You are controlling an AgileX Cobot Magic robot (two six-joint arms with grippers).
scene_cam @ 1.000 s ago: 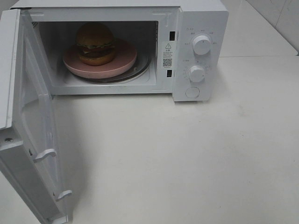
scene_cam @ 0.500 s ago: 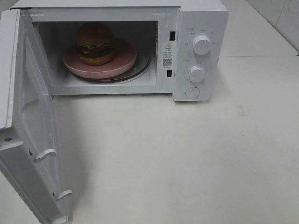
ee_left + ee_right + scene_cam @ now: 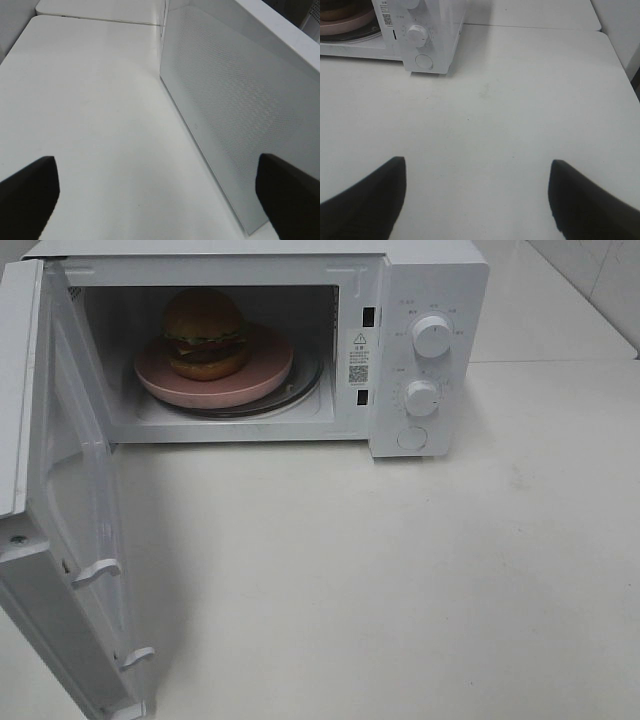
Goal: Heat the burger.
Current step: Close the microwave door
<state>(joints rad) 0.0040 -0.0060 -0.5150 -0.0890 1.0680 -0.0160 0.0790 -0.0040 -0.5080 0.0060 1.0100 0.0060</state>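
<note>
The golden-brown round burger (image 3: 205,335) sits on a pink round plate (image 3: 266,370) inside the open white microwave oven (image 3: 430,285), well ahead of the wide, empty left claw (image 3: 157,195) and right claw (image 3: 477,195). It seems soft and light; better to grip the plate's rim.

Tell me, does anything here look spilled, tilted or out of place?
Nothing spilled or damaged. The burger sits upright but left of centre on the pink plate, inside the microwave, whose door stands open.
</note>
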